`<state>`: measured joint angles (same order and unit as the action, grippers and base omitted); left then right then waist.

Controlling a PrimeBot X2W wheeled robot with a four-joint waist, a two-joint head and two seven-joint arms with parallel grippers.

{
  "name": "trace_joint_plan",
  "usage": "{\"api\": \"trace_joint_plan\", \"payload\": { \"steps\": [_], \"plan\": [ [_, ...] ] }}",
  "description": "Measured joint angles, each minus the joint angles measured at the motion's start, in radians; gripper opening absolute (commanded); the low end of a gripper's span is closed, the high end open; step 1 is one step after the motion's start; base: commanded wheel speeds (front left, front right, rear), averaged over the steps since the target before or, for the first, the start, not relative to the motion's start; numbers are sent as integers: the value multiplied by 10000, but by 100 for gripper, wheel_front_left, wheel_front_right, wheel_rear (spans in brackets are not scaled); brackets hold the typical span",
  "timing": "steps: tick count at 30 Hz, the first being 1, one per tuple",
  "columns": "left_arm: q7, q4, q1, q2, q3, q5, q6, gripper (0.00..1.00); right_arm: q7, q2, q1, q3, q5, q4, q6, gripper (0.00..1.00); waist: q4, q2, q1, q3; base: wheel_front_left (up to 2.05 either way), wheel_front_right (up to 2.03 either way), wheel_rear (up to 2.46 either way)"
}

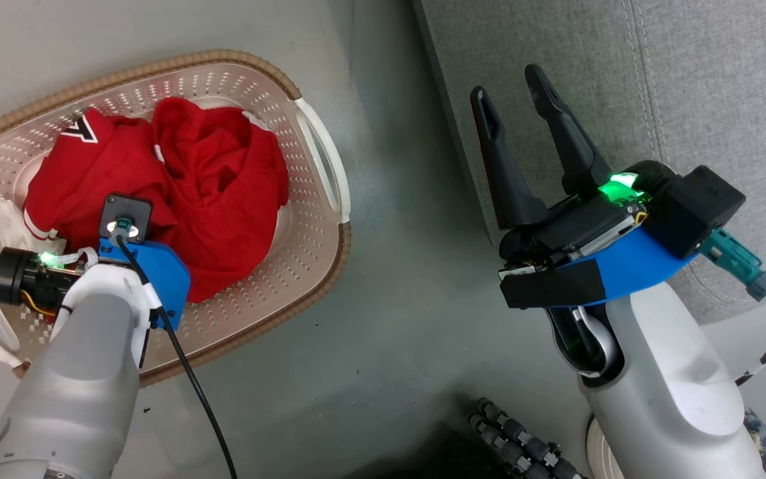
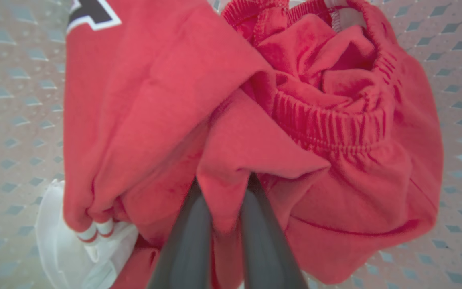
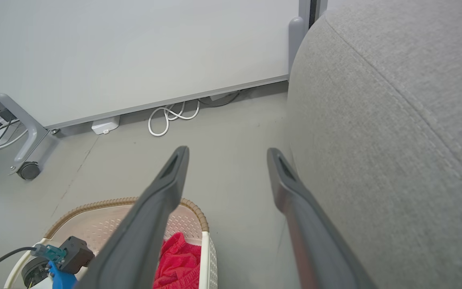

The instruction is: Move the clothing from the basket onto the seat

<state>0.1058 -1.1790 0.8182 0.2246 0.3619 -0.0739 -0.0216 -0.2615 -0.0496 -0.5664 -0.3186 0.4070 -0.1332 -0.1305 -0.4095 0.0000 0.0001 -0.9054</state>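
Presently the left gripper [image 2: 225, 178] stands down inside the basket [image 1: 210, 58], its two fingers drawn close together with a fold of the clothing [image 1: 210, 179] nipped between them. Which of the two garments that fold belongs to cannot be told with certainty.

Contents of the basket: both garments, heaped together.
- The red and white garment [image 1: 97, 173] lies to the left of the left fingers, its striped cuff [image 2: 94, 233] and a white part low beside them.
- The plain red garment [image 1: 223, 193] lies ahead and to the right of the fingertips, elastic waistband uppermost, pressed against the first.
- No other contents seen.

The right gripper [image 1: 508, 81] holds nothing, fingers spread wide. It hangs beside the front edge of the seat [image 1: 689, 80], with the basket well off to its left across bare floor. Nothing lies on the visible part of the seat.

Risks noted, as judgement:
- The grip takes a thin fold only; soft cloth may slide out under the weight of the rest on lifting.
- The garments overlap, so raising one may drag the other part-way and drop it over the rim onto the floor.
- Trailing cloth may snag the rim or handle and pull the light basket along.
- The carry crosses open floor; a loose hem could fall short of the seat.
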Motion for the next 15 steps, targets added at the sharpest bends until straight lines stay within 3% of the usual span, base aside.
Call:
{"api": "trace_joint_plan", "payload": {
  "steps": [15],
  "plan": [
    [171, -443, 198, -52, 196, -215, 182, 0, 0, 0, -39, 23, -12, -44, 0, 100, 48, 0, -1, 116, 0, 0, 0]
  ]
}}
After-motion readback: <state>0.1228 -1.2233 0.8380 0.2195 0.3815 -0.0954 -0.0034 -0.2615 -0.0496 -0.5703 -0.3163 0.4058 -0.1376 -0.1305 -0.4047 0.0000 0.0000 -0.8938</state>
